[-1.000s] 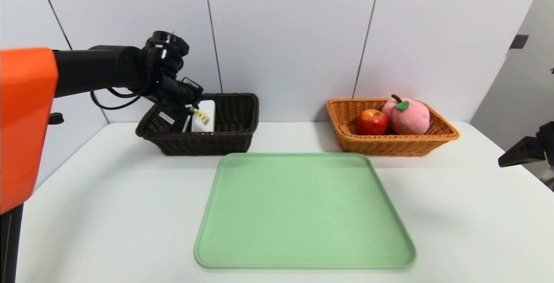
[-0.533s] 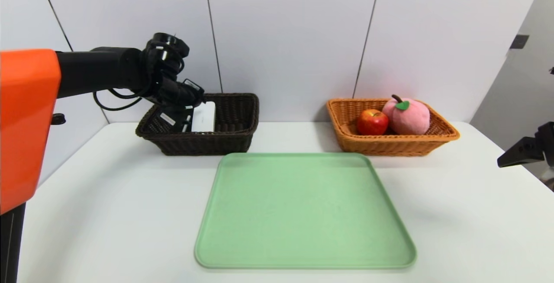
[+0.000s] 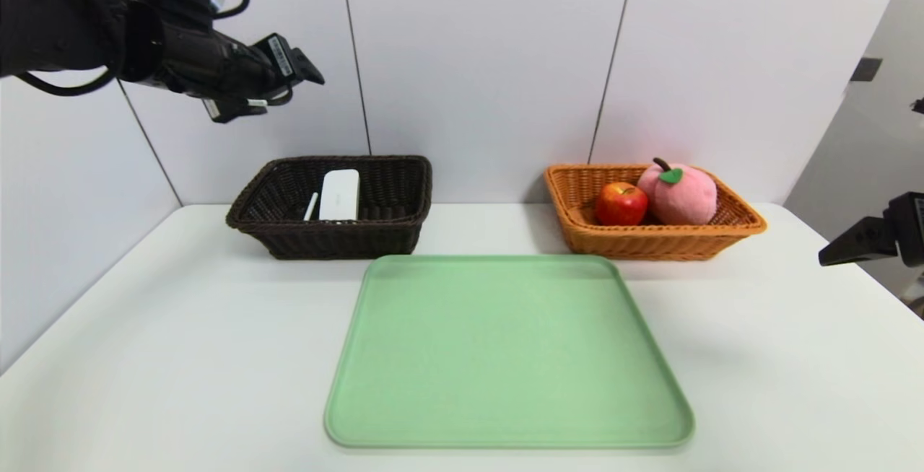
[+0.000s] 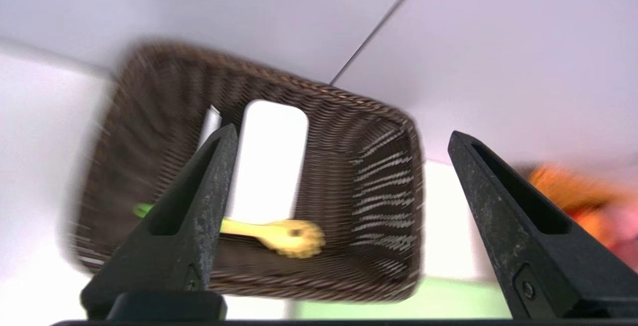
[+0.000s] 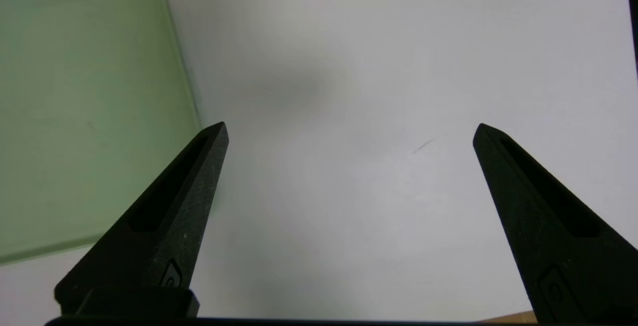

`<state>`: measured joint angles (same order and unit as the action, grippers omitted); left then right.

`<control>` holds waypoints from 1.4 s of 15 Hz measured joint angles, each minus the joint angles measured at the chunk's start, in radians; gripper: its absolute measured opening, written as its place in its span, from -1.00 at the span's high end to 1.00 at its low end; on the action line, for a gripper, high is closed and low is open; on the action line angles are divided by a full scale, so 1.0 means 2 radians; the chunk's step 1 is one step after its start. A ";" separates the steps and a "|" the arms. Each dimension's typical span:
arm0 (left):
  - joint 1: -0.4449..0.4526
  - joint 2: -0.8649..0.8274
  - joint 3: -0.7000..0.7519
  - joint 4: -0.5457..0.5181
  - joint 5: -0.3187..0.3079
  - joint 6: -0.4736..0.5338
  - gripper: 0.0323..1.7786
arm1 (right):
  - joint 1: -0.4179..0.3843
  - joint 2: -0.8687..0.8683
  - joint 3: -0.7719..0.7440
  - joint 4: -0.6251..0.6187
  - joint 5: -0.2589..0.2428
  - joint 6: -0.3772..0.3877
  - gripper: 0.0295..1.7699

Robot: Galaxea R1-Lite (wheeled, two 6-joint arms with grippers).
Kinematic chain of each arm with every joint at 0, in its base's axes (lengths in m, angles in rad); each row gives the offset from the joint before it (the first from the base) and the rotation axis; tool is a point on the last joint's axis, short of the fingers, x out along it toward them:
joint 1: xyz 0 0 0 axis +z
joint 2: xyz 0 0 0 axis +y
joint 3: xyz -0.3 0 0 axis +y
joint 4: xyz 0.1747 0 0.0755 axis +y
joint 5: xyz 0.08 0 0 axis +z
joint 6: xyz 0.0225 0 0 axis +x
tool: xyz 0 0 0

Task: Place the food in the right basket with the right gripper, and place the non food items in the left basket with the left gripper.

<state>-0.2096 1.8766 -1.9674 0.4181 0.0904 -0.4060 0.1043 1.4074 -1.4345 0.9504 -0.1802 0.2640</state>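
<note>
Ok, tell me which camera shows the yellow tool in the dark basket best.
Left wrist view: the yellow tool lies in the dark basket beside the white box. In the head view the basket wall hides it; the right wrist view shows only tray and table.

A robotics lab or test cell, not a home. Bare white surface [image 3: 144,356] set against plain grey-white wall panels [image 3: 476,60] with thin dark seams; no furnishing or decoration. Props are staged symmetrically: green tray [image 3: 505,349] centred, dark wicker basket [image 3: 339,241] and orange wicker basket [image 3: 650,241] behind it. The fruit includes a plush peach [image 3: 682,194] (a stand-in, not real produce). Black robot arm [image 3: 86,17] with exposed cabling overhead.
</note>
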 joint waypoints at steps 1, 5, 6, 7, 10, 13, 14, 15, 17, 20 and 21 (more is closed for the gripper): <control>0.001 -0.018 0.016 -0.001 0.001 0.073 -0.72 | 0.007 -0.001 0.000 -0.010 0.001 -0.001 -0.92; -0.001 -0.088 0.140 -0.028 -0.018 0.252 -0.80 | 0.035 -0.004 0.013 -0.103 0.004 -0.029 -0.92; -0.003 -0.108 0.184 -0.041 -0.024 0.259 -0.81 | 0.043 -0.007 0.026 -0.137 0.005 -0.051 -0.92; -0.004 -0.128 0.229 -0.055 -0.027 0.260 -0.83 | 0.050 -0.013 0.045 -0.173 0.011 -0.081 -0.92; -0.005 -0.210 0.376 -0.094 -0.015 0.258 -0.86 | 0.059 -0.035 0.125 -0.296 0.039 -0.173 -0.92; -0.003 -0.310 0.487 -0.116 0.053 0.242 -0.87 | 0.059 -0.074 0.236 -0.440 0.045 -0.236 -0.92; 0.003 -0.345 0.515 -0.118 0.079 0.236 -0.88 | 0.056 -0.094 0.270 -0.475 0.046 -0.242 -0.92; 0.019 -0.372 0.536 -0.119 0.096 0.234 -0.88 | 0.048 -0.119 0.303 -0.501 0.048 -0.244 -0.92; 0.060 -0.429 0.574 -0.121 0.114 0.230 -0.88 | 0.027 -0.165 0.363 -0.516 0.049 -0.245 -0.92; 0.099 -0.520 0.651 -0.121 0.118 0.229 -0.89 | -0.001 -0.244 0.440 -0.519 0.049 -0.245 -0.92; 0.108 -0.553 0.680 -0.120 0.118 0.229 -0.90 | -0.009 -0.274 0.462 -0.518 0.048 -0.244 -0.92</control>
<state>0.0057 0.7700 -0.6066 0.1783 0.3266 0.0513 0.0855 0.8587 -0.5109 -0.0860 -0.0836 -0.2247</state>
